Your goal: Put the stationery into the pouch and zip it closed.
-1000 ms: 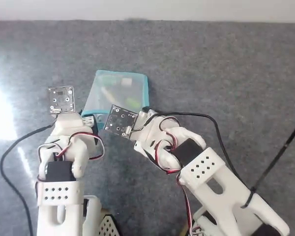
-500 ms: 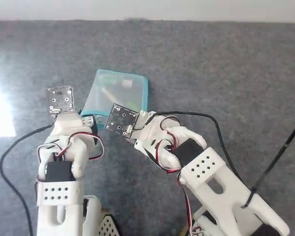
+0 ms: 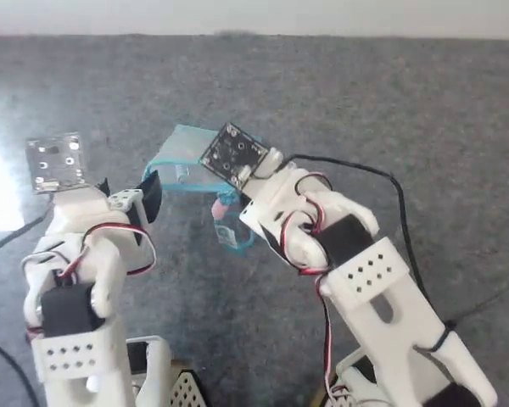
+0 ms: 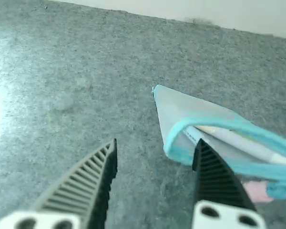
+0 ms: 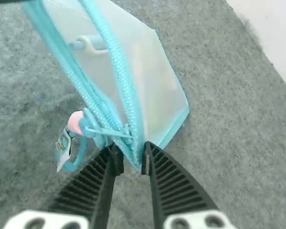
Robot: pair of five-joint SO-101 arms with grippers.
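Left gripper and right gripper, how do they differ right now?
The left gripper is open; the right gripper is shut on an edge of the pouch. The left gripper holds nothing; the right gripper holds the pouch. Both have black ribbed fingers and sit close to the pouch.

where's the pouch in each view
High view: pouch upper centre, between the arms.
Left wrist view: beside one fingertip of the open left gripper.
Right wrist view: its edge pinched in the right gripper.
Shared landmark: the pink blob hanging off it.
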